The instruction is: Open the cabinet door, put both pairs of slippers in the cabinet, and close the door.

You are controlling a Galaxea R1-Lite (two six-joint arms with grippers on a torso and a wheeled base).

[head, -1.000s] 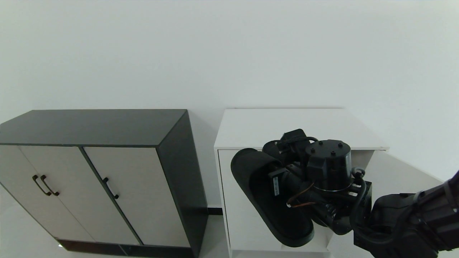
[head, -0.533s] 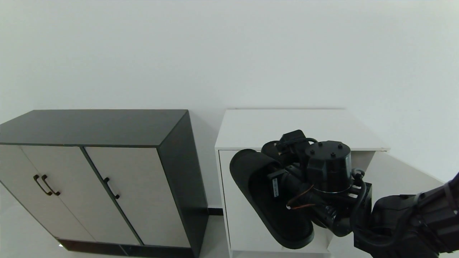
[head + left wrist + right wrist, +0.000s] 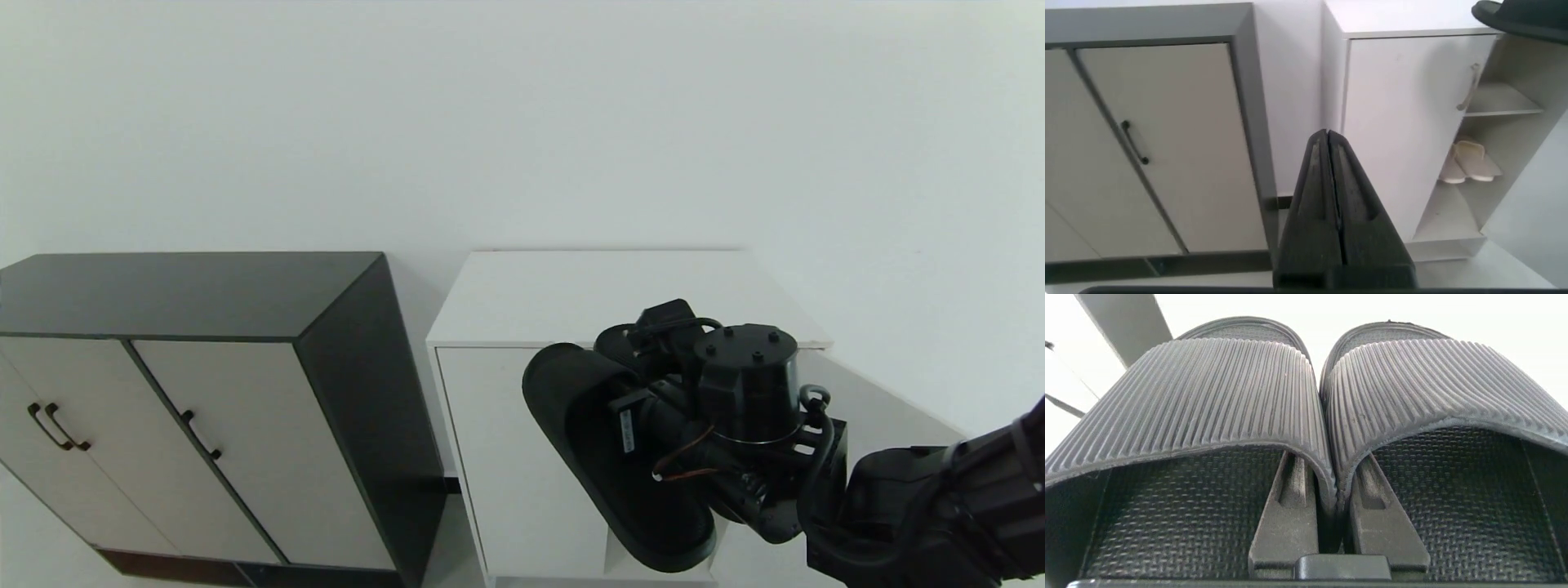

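Head view is showing me the right gripper [image 3: 645, 408] at about four o'clock, hanging in the air in front of the white cabinet [image 3: 588, 294] and clamping a pair of black slippers [image 3: 620, 465]. The pair is tilting, with the toes pointing toward eleven o'clock and the heels toward five. In the right wrist view I am looking along the fingers [image 3: 1284, 514]: one is lying under each ribbed strap, and together they are pinching the two inner strap edges against each other. In the left wrist view the left gripper [image 3: 1328, 204] is holding its fingers pressed flat together with nothing between them, and it is aiming at the gap between the two cabinets. The white cabinet's three o'clock side is standing open, and a pair of white slippers [image 3: 1470, 161] is lying on a lower shelf [image 3: 1445, 214] inside. The dark cabinet [image 3: 188, 294] is standing at nine o'clock of the white one, just beside it, with its doors shut.
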